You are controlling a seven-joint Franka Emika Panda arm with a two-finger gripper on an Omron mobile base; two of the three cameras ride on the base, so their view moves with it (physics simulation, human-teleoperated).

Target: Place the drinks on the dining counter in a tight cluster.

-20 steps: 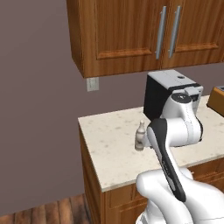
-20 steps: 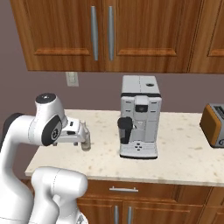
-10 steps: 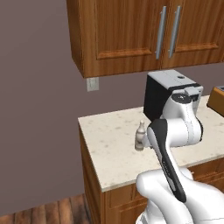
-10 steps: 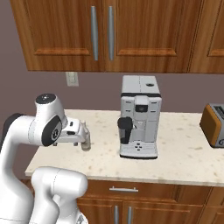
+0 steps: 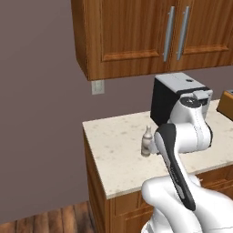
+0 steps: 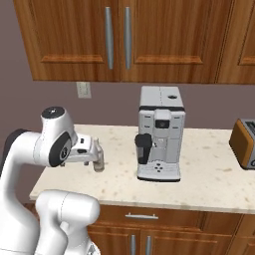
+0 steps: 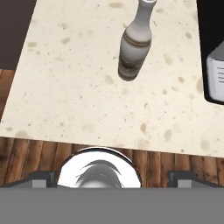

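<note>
A slim brownish bottle (image 7: 134,43) stands upright on the speckled counter (image 5: 118,159), in the upper middle of the hand view. In the left base view the same bottle (image 5: 146,142) sits at the centre of the frame, just left of the white arm (image 5: 184,136). In the right base view it (image 6: 98,158) is left of centre, right at the end of the gripper (image 6: 92,155), so close that I can't tell whether anything touches it.

In the hand view, the gripper's two dark fingertips (image 7: 41,178) sit far apart at the bottom corners of the frame, spread wide with nothing between them. The bottle is well above them in that frame, clear of both tips.

A coffee machine (image 6: 160,132) stands to the right of the bottle in the right base view, in the middle of the frame, on the same counter. A toaster (image 6: 244,143) is at the far right edge. Wooden wall cabinets (image 6: 124,40) run along the top of the frame, and an outlet (image 6: 82,89) is on the wall below them at upper left. In the left base view, a strip of wooden floor (image 5: 50,220) shows at the lower left.
</note>
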